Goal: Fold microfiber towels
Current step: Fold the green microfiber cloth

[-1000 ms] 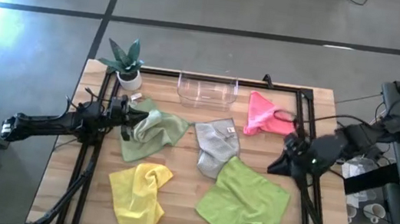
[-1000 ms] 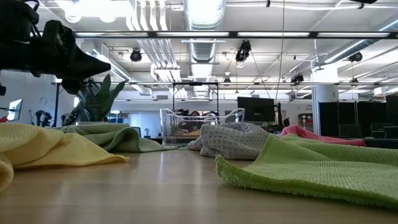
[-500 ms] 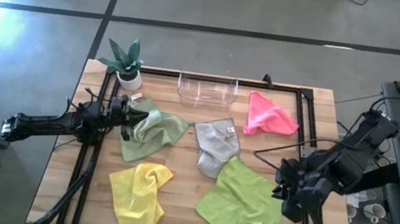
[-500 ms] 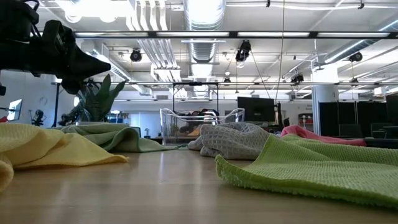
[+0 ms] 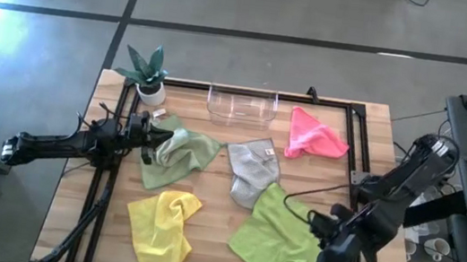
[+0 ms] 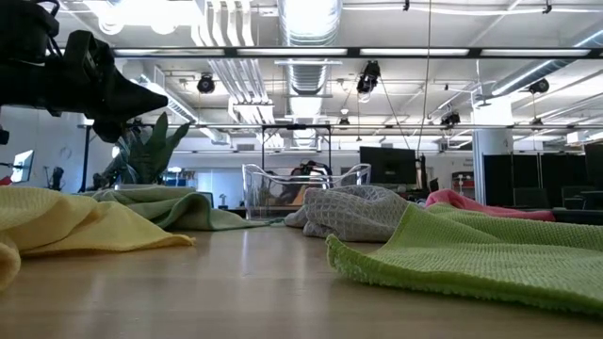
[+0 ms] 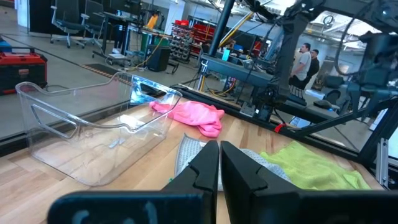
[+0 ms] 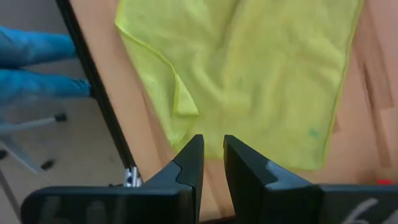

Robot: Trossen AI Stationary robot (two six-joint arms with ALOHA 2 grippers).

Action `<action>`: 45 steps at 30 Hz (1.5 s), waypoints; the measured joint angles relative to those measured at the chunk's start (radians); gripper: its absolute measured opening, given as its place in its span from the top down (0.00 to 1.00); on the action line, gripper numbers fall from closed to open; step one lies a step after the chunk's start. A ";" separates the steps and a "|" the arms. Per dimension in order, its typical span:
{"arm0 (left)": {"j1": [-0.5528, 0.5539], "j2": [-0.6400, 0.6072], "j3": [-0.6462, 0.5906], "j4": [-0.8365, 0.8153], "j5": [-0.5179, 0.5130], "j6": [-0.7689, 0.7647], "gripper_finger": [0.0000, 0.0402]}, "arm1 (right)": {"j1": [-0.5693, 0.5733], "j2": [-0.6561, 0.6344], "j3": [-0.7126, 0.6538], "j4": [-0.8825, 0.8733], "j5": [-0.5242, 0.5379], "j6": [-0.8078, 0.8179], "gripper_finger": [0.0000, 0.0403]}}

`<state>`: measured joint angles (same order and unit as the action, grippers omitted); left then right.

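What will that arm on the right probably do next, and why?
Probably lower onto the near edge of the lime green microfiber towel to pinch it: the right gripper hovers over that edge, fingers slightly parted and empty, and the towel lies unfolded.

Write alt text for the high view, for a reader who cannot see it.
Five crumpled towels lie on a wooden table: pink, grey, lime green, yellow and sage green. The right claw hovers at the lime towel's near right corner; the left claw rests shut by the sage one.
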<state>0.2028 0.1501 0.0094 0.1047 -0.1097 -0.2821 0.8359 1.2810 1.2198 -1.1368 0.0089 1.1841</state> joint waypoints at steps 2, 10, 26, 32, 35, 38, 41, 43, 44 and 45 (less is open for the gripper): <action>0.000 0.000 0.000 0.000 0.000 0.000 1.00 | 0.004 0.034 0.000 0.002 -0.023 0.006 0.86; 0.000 0.000 0.000 0.000 0.000 0.000 1.00 | 0.013 0.137 0.000 0.093 -0.113 -0.026 0.76; 0.000 0.000 0.000 0.000 0.000 0.000 1.00 | 0.083 0.343 0.000 0.297 -0.032 -0.129 0.72; 0.000 0.000 0.000 0.000 0.000 0.000 1.00 | 0.082 0.403 0.000 0.312 -0.013 -0.110 0.71; 0.000 0.000 0.000 0.000 0.000 0.000 1.00 | 0.082 0.418 0.000 0.317 0.001 -0.102 0.71; 0.000 0.000 0.000 0.000 0.000 0.000 1.00 | 0.082 0.438 0.000 0.320 0.014 -0.095 0.71; 0.000 0.000 0.000 0.000 0.000 0.000 1.00 | 0.082 0.456 0.000 0.324 0.020 -0.092 0.72; 0.000 0.000 0.000 0.000 0.000 0.000 1.00 | 0.082 0.468 -0.003 0.320 0.033 -0.074 0.73; 0.000 0.000 0.000 0.000 0.000 0.000 1.00 | 0.082 0.471 -0.003 0.317 0.042 -0.060 0.74; 0.000 0.000 0.000 -0.001 0.000 0.000 1.00 | 0.081 0.473 -0.005 0.314 0.047 -0.048 0.74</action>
<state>0.2024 0.1501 0.0097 0.1040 -0.1097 -0.2817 0.9165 1.7543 1.2150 -0.8230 0.0559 1.1362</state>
